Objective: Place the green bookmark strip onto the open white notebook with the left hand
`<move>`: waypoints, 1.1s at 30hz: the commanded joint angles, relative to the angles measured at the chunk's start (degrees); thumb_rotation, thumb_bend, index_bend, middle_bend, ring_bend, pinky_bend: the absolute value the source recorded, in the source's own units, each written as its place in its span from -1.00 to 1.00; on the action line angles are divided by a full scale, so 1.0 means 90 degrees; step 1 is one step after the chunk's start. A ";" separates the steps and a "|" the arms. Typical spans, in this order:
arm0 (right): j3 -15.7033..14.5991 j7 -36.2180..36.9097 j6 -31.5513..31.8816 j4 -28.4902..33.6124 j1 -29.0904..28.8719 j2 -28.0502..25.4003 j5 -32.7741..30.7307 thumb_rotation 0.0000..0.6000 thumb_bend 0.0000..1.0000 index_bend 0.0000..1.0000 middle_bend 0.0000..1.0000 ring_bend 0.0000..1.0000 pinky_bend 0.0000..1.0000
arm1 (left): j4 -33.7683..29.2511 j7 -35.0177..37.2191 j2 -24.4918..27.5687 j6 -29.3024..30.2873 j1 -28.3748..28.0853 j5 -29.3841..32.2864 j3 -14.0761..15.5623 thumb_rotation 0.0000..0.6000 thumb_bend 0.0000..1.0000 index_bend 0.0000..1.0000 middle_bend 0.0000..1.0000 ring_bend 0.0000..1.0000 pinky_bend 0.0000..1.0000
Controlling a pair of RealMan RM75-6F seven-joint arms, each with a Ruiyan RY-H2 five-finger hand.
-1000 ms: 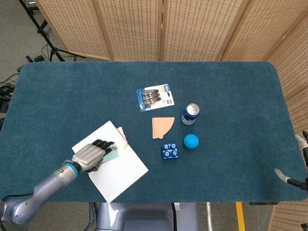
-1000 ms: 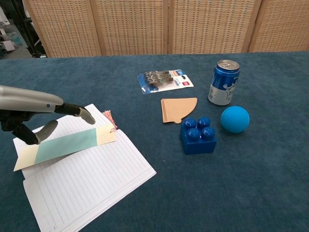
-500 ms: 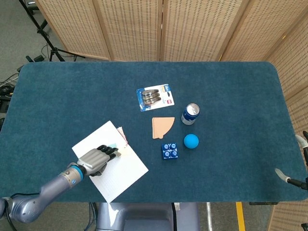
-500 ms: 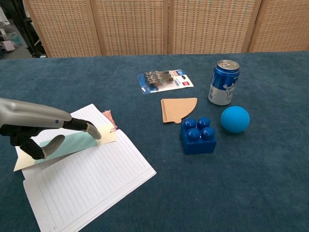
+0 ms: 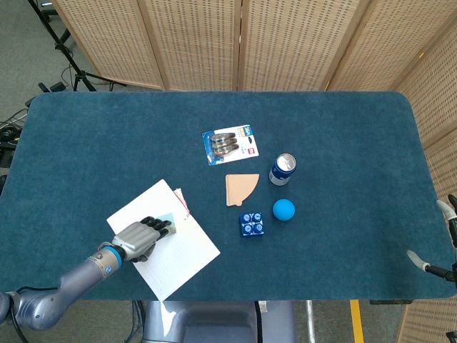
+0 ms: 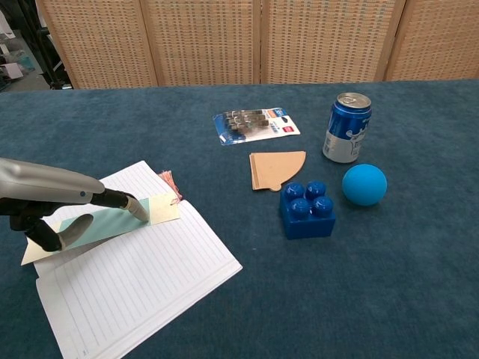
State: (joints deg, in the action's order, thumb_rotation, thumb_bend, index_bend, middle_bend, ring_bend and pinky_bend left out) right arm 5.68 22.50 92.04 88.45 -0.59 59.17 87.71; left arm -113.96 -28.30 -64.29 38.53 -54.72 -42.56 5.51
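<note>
My left hand (image 6: 46,209) lies low over the open white notebook (image 6: 142,277) at the near left of the table (image 5: 343,136), and it holds the green bookmark strip (image 6: 112,221): one finger lies stretched along the top of the strip, its tip near the cream end, and the thumb sits at the strip's near edge, so the strip is pinched between them. The strip lies slantwise across the upper part of the lined page, its pale end pointing toward the middle of the table, just beside a small reddish tassel (image 6: 170,183) at the notebook's far corner. Whether the strip rests flat on the paper or is held a little above it, I cannot tell. In the head view my left hand (image 5: 143,236) covers most of the strip, with the fingers curled over it. Of my right hand I see only a bit at the table's right edge (image 5: 446,239), too little to say how its fingers stand. Well apart from the notebook, toward the middle of the table, lie a blister pack (image 6: 256,124), a tan fan-shaped piece (image 6: 273,169), a blue brick (image 6: 307,209), a blue ball (image 6: 364,185) and a blue can (image 6: 346,127) standing upright.
</note>
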 commanded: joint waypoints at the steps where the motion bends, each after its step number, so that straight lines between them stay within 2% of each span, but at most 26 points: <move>1: -0.0001 -0.0008 0.0000 0.0002 0.0001 0.0001 0.0001 1.00 -0.63 -0.89 -1.00 -1.00 -1.00 | 0.0024 -0.0005 -0.0017 0.0013 -0.0103 0.0116 0.0094 1.00 0.81 -0.83 -1.00 -1.00 -1.00; 18: -0.0008 -0.0006 -0.0013 0.0006 -0.0003 -0.0001 0.0019 1.00 -0.63 -0.89 -1.00 -1.00 -1.00 | 0.0018 -0.0157 -0.0118 0.0413 -0.0515 0.0781 0.0455 1.00 0.81 -0.83 -1.00 -1.00 -1.00; 33: -0.0012 -0.0010 -0.0003 0.0010 0.0003 0.0002 0.0027 1.00 -0.63 -0.89 -1.00 -1.00 -1.00 | 0.0131 -0.0153 -0.0353 0.0786 -0.0601 0.1124 0.0455 1.00 0.80 -0.83 -1.00 -1.00 -1.00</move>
State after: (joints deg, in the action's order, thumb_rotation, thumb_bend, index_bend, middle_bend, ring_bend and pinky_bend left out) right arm 5.58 22.39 92.01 88.54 -0.57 59.19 87.96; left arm -112.95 -29.75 -67.27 45.53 -60.07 -32.56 9.68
